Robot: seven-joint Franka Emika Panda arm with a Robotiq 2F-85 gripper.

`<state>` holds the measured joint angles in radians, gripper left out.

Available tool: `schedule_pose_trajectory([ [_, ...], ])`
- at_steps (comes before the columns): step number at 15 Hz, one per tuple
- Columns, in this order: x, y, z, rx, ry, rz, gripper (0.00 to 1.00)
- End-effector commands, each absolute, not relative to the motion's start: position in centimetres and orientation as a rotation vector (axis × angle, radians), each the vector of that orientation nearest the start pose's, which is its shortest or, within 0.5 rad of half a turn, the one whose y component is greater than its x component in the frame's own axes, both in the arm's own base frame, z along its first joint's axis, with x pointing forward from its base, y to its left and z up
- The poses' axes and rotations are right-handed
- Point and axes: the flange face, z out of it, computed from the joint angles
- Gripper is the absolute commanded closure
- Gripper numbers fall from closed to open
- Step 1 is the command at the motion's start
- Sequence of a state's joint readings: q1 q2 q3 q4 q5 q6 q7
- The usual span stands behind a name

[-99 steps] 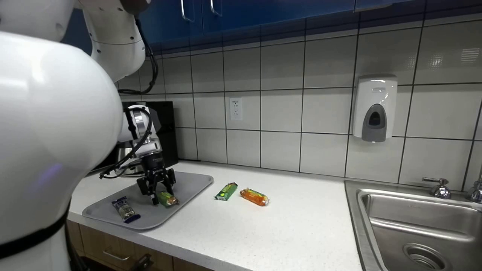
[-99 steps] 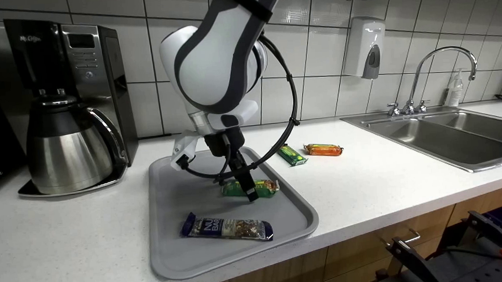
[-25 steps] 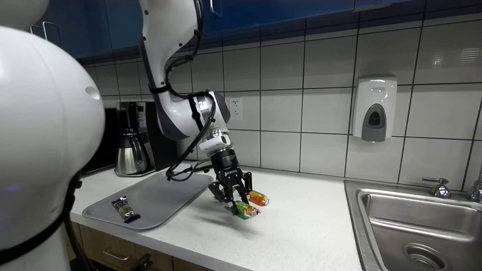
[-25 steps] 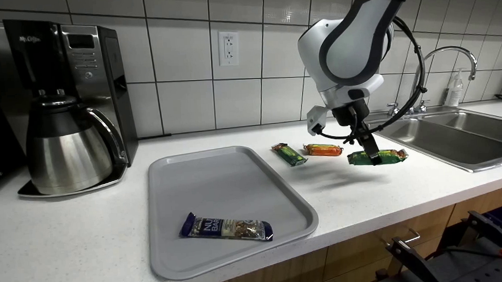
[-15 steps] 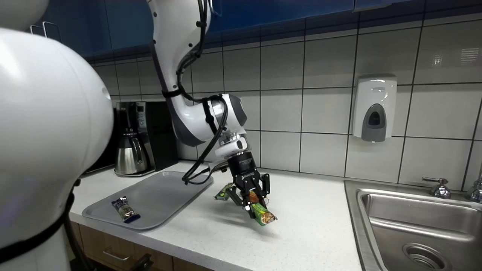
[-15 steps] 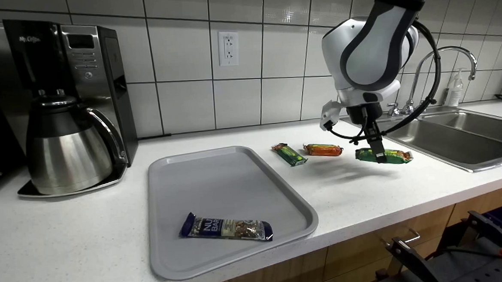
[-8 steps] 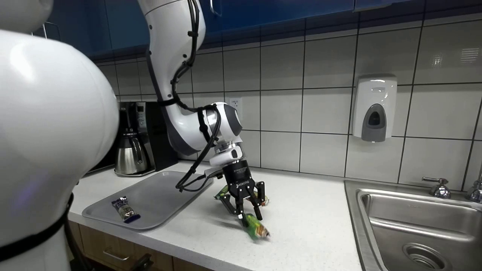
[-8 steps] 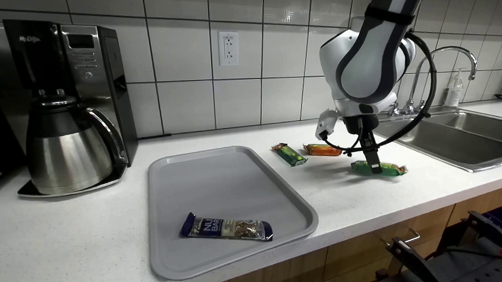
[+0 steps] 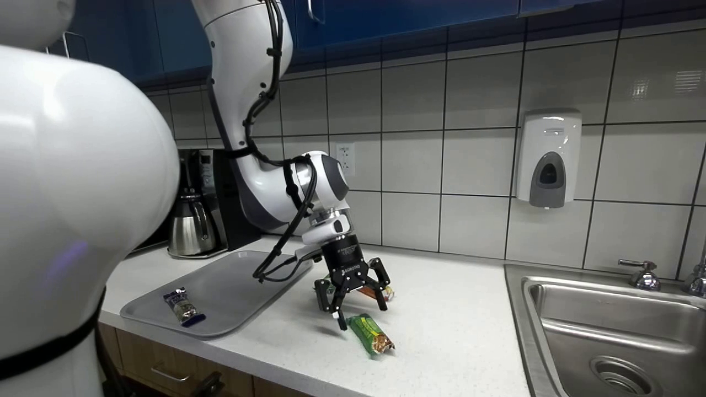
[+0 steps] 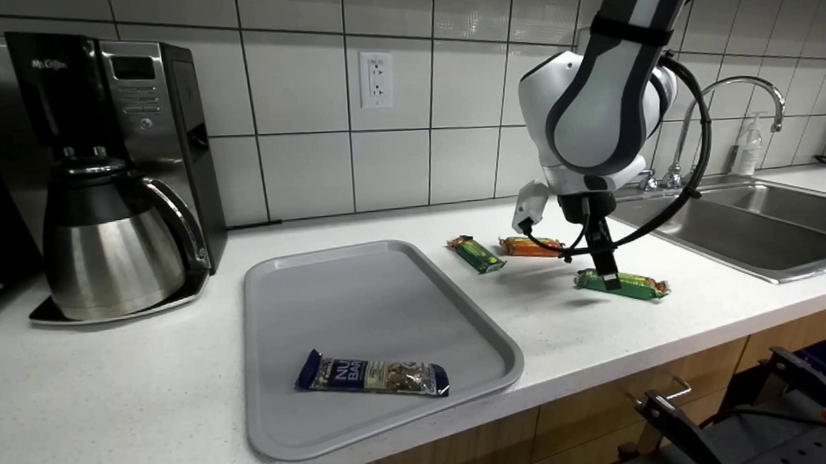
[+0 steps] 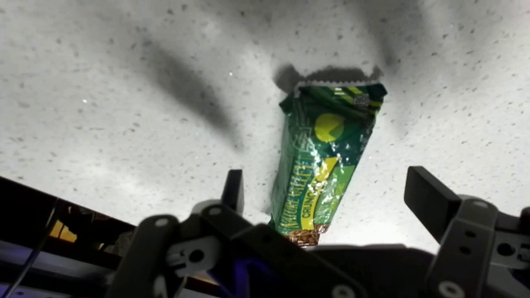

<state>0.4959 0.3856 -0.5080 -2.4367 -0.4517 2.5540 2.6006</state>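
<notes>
Tiled wall (image 10: 297,174): pale squares parted by dark grout.
White countertop (image 10: 146,401): flat and speckled, run along the wall; a steel sink (image 9: 528,331) is set into it.
Grey tray (image 10: 332,300): laid flat on the countertop; a navy-wrapped nut bar (image 10: 374,375) is carried on it.
Gripper (image 9: 362,315): poised low over the countertop, tilted, well apart from the tray. Its jaws are spread wide and nothing is held; in the wrist view, each finger (image 11: 430,198) is seen to touch nothing.
Orange bar (image 10: 527,246) and far green bar (image 10: 476,255): laid near each other, closer to the wall.
Green granola bar (image 9: 369,333): rested on the countertop, label up, just below the parted fingertips, with its length run between them. Low weight is to be expected. The bar inside is likely stiff yet crumbly, and could be broken by a hard squeeze; the glossy film is judged slippery.
Bar's middle (image 11: 316,178): judged the best place to be taken hold of, across the width, one pad against each long side, so that balance is kept and pressure is spread.
Crimped end (image 11: 335,91): judged thin and floppy, best avoided; if only this is pinched, the bar could be left to swing.
</notes>
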Motion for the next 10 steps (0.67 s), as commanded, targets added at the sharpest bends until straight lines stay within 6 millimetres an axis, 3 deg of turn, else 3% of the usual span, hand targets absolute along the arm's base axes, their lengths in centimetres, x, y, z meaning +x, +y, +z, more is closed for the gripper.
schedule_pose_trajectory([
  [1, 46.0, -0.8, 16.8, -1.652, 2.956, -0.487, 0.00],
  [10, 47.6, 2.5, 20.1, -1.907, 2.682, -0.351, 0.00],
])
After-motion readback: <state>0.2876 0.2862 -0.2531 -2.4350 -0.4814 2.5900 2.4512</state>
